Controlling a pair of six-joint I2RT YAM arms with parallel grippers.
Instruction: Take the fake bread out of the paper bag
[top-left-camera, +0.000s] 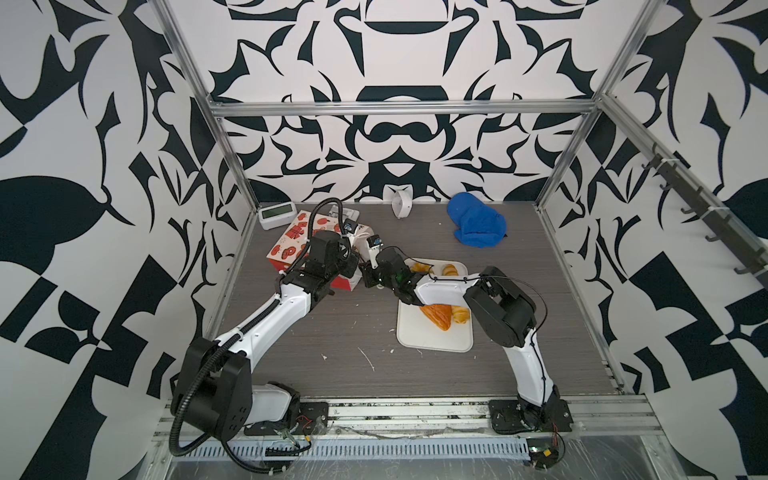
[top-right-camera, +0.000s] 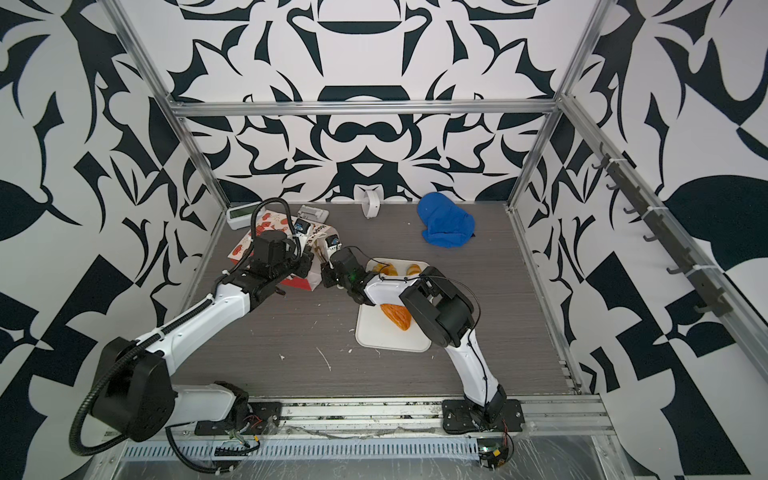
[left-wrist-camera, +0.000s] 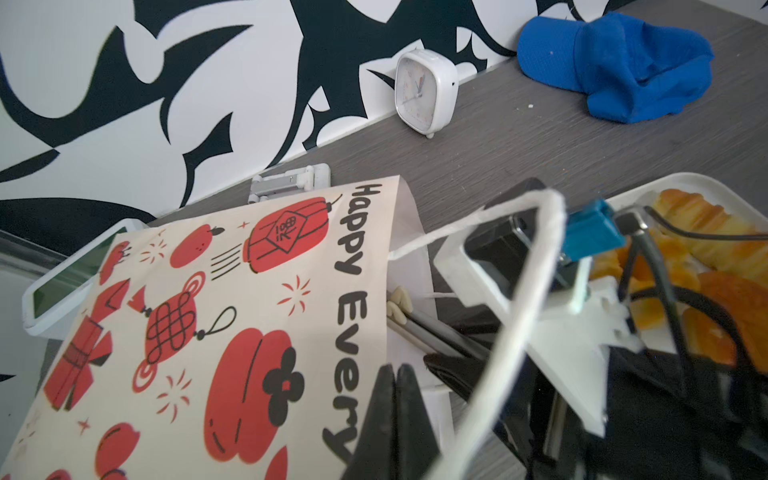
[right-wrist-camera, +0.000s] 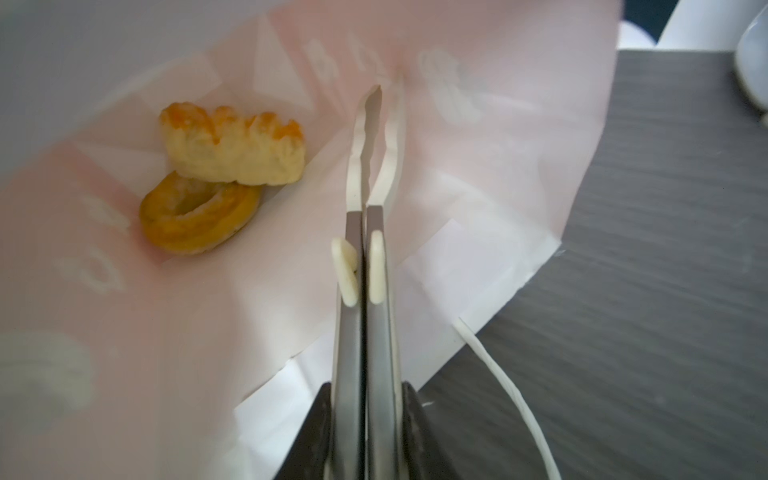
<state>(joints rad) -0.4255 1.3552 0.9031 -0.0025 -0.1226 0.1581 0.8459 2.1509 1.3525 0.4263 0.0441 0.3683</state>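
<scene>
The paper bag (left-wrist-camera: 208, 311), matte cream stock printed with red lanterns and knots, lies on its side at the rear left of the table (top-left-camera: 353, 332), mouth toward the flat white tray (top-left-camera: 432, 338). The left gripper (left-wrist-camera: 392, 415) has its black wedge fingers clenched on the rim of the bag's upper wall, with the twisted white cord handle (left-wrist-camera: 536, 270) looping beside them. The right gripper (right-wrist-camera: 368, 407) grasps grey metal tongs (right-wrist-camera: 365, 257), squeezed so their scalloped cream tips meet, empty, inside the bag. On the pinkish inner wall lies a glossy ring (right-wrist-camera: 195, 216) with a knobbly braided bun (right-wrist-camera: 237, 145) resting on it. A ridged reddish diamond puff (top-left-camera: 437, 316) and other golden pastries sit on the tray.
</scene>
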